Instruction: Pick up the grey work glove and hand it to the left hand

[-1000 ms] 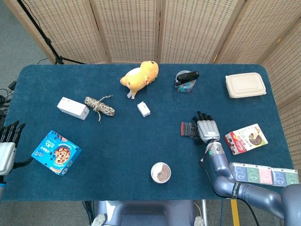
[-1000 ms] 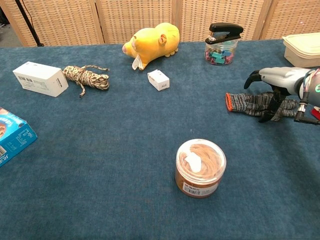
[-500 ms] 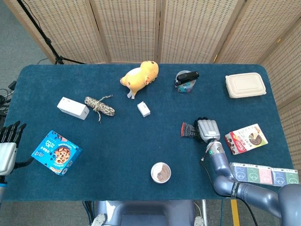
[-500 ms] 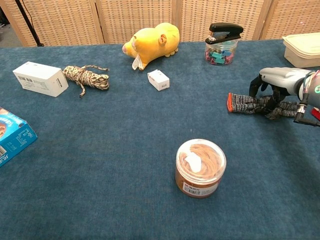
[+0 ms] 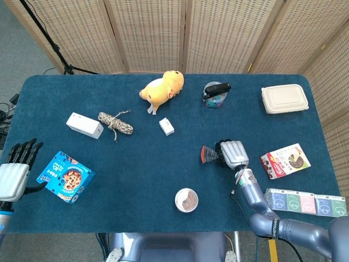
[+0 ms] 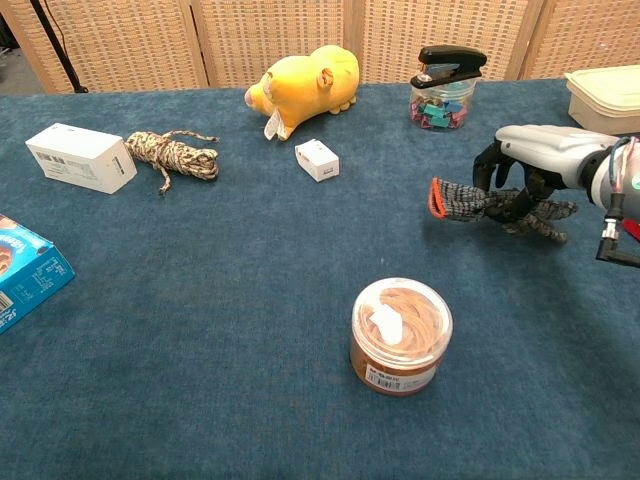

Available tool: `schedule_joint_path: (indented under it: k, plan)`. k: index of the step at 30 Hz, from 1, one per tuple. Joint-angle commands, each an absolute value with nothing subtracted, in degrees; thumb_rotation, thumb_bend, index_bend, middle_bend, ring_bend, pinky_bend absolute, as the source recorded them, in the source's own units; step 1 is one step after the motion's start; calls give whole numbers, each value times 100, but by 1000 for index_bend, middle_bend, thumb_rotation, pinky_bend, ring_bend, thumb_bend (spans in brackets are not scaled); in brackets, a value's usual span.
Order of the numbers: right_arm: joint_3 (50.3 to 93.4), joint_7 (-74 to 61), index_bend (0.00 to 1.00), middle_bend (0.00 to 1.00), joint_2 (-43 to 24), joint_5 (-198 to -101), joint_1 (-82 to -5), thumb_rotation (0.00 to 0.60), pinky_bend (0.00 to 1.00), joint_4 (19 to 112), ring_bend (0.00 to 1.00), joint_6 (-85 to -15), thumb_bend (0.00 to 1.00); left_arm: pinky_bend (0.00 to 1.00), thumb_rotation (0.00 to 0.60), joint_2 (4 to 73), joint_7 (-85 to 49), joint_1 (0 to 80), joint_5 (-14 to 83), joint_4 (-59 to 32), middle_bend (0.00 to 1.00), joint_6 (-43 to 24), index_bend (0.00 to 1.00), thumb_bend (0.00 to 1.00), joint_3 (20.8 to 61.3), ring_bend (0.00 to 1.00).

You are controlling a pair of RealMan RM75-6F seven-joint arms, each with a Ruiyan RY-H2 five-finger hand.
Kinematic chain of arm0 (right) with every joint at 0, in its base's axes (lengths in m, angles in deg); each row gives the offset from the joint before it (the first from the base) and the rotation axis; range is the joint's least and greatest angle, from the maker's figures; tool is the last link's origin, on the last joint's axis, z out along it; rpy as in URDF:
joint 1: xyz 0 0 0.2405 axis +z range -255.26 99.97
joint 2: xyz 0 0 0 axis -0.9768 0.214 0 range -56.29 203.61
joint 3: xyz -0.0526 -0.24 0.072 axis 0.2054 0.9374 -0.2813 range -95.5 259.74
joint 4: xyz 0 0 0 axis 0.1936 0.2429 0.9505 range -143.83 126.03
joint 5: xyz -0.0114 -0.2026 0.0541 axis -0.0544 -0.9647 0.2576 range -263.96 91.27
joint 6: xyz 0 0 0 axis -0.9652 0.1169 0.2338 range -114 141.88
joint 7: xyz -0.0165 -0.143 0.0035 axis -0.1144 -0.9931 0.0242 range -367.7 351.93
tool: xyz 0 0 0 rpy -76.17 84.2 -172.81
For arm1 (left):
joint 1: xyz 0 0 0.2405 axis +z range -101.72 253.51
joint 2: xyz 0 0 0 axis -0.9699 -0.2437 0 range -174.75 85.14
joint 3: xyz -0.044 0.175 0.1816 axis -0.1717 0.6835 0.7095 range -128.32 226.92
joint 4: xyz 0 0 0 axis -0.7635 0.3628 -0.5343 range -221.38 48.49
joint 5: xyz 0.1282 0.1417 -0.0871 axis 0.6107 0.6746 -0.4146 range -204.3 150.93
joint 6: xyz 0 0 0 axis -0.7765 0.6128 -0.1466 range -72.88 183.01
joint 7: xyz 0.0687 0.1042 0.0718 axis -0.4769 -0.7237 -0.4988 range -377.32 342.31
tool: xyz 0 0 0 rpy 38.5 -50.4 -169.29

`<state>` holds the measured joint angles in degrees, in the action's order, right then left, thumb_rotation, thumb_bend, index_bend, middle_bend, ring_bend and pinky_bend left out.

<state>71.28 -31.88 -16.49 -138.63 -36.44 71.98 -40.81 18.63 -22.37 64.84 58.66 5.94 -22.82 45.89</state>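
The grey work glove (image 6: 470,202) with its orange cuff hangs off the table, gripped by my right hand (image 6: 530,165) with fingers curled around it. In the head view the glove (image 5: 209,155) pokes out to the left of the right hand (image 5: 233,154), right of the table's middle. My left hand (image 5: 16,169) is at the far left edge, fingers spread and holding nothing, beside a blue cookie box (image 5: 65,176). The chest view does not show the left hand.
A lidded jar (image 6: 401,335) stands near the front, left of the right hand. A stapler on a clip jar (image 6: 444,88), yellow plush (image 6: 305,85), small white box (image 6: 317,159), rope bundle (image 6: 177,154), white box (image 6: 80,157), and snack packs (image 5: 284,161) lie around.
My right hand closed on the glove and lifted it off the table, shifting left. My left hand moved a little further into the head view.
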Motion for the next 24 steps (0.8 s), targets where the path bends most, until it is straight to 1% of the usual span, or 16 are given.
schedule_joint_path:
  k: [1,2,9,14,21,24]
  plan:
    - [7026,-3236,536,390,-1535,-13839,-3536,600,528,7681,340,-4032,474,0,600,1685,-2369,6003,6407,652,0,-1794,0,0,4688,0]
    - [6997,-3340,536,390,-1522,-13764,-3484,600,528,7825,341,-4034,474,0,600,1619,-2339,5840,6561,722,0,-1617,0,0,4708,0]
    - [6938,-4188,536,390,-1707,-13295,-3163,600,528,8432,341,-4361,475,0,600,1440,-1799,5068,7275,962,0,-916,0,0,4810,0]
    - [6819,-4544,535,390,-1861,-12975,-2964,600,528,8795,341,-4617,475,0,600,1376,-1623,4641,7383,1276,0,-380,0,0,4870,0]
    - [6649,-4792,534,391,-1965,-12639,-2749,600,528,9272,341,-4887,475,0,600,1495,-1306,4176,7291,1595,0,128,0,0,4840,0]
    - [6661,-4970,534,390,-2026,-12563,-2641,600,531,9405,340,-5010,475,0,600,1550,-1339,4014,7247,1685,0,287,0,0,4812,0]
